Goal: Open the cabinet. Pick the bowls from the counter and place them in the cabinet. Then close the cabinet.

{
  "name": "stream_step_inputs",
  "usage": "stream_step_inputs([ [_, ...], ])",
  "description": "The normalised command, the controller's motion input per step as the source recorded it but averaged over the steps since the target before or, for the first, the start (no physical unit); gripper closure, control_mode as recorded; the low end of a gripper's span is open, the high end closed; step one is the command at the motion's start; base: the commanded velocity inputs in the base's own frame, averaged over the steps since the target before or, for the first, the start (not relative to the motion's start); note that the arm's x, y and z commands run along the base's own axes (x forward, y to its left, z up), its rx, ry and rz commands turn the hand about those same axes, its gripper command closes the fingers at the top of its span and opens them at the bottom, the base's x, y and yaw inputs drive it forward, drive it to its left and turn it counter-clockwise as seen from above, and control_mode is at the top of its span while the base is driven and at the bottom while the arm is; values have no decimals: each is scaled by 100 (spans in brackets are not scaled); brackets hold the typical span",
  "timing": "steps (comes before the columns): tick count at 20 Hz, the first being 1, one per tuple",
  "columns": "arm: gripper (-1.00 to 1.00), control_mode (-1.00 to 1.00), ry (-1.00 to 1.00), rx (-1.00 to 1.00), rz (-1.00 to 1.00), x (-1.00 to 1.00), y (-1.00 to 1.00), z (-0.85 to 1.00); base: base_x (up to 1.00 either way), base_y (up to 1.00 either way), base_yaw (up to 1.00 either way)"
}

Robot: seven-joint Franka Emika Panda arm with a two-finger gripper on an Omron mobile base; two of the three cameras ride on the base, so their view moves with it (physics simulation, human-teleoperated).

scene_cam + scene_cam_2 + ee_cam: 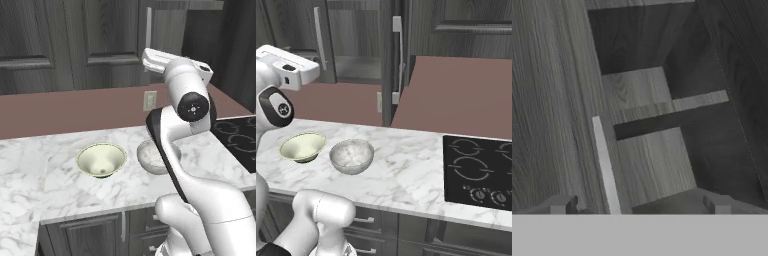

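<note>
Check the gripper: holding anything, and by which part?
Nothing held. The gripper is open, facing the open cabinet, its door handle between the jaws, ungripped.

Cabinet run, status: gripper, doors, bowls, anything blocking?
Gripper open, empty, close to a silver handle. Cabinet one door swung open, shelves showing. Both bowls, cream and marbled, on the counter. Nothing blocking.

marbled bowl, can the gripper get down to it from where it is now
Probably yes. The marbled bowl sits uncovered on the counter, beside the cream bowl and apart from it. The open gripper is up at the open cabinet, so nothing lies between them, but it must swing down and reorient first.
</note>
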Motion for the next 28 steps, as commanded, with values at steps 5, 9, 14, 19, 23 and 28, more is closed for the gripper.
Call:
stream_step_inputs([
  [5,-100,-100,0,-12,2,22,15,-1,0,0,0],
  [9,-100,-100,0,-8,4,24,36,-18,0,0,0],
  [14,-100,-100,-1,0,2,31,12,-14,0,0,0],
  [19,-100,-100,-5,-1,6,53,1,0,0,0,0],
  [23,-100,-100,-5,-1,7,50,0,0,0,0,0],
  [28,-100,-100,-4,0,5,46,0,0,0,0,0],
])
